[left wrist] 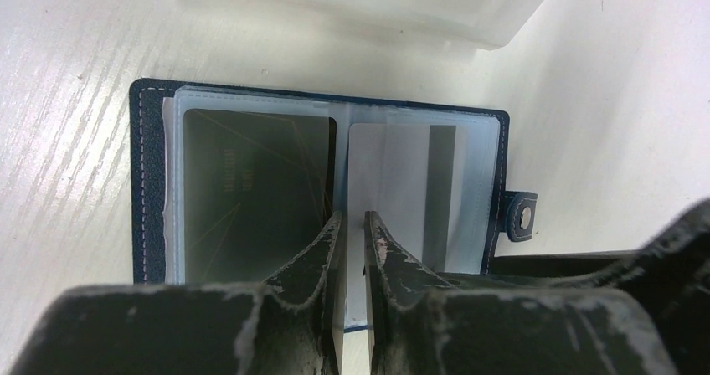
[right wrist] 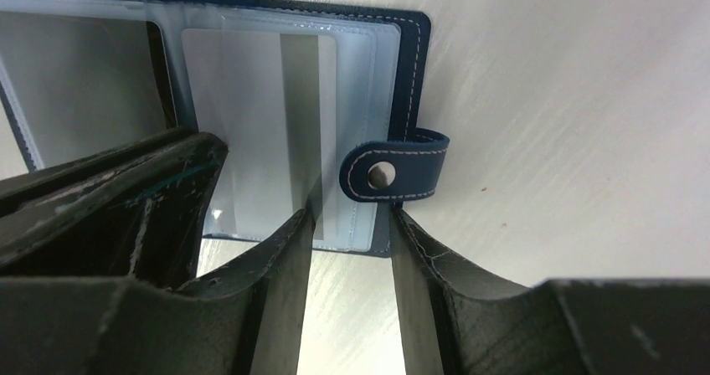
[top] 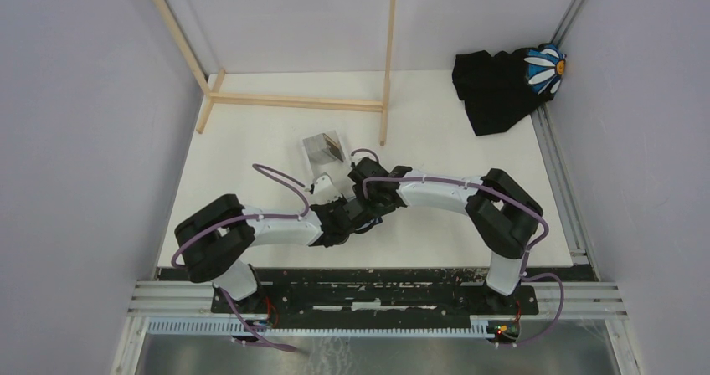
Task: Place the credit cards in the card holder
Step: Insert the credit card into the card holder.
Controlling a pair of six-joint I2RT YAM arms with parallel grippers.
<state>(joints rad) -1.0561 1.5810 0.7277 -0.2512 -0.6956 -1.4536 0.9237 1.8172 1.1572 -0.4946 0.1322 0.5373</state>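
Note:
The navy card holder (left wrist: 151,182) lies open and flat on the white table. A dark card (left wrist: 251,191) sits in its left clear pocket. A silvery card with a grey stripe (left wrist: 402,182) sits in its right pocket and also shows in the right wrist view (right wrist: 259,124). The snap tab (right wrist: 393,174) sticks out on the right. My left gripper (left wrist: 352,216) is over the holder's middle fold, its jaws almost together with nothing between them. My right gripper (right wrist: 347,212) is open at the holder's near right edge, below the tab. In the top view both grippers (top: 339,216) (top: 368,199) cover the holder.
A clear plastic box (top: 325,149) stands just beyond the holder, and its near edge shows in the left wrist view (left wrist: 377,7). A wooden frame (top: 293,100) stands at the back. A black cloth with a flower (top: 502,86) lies at the back right.

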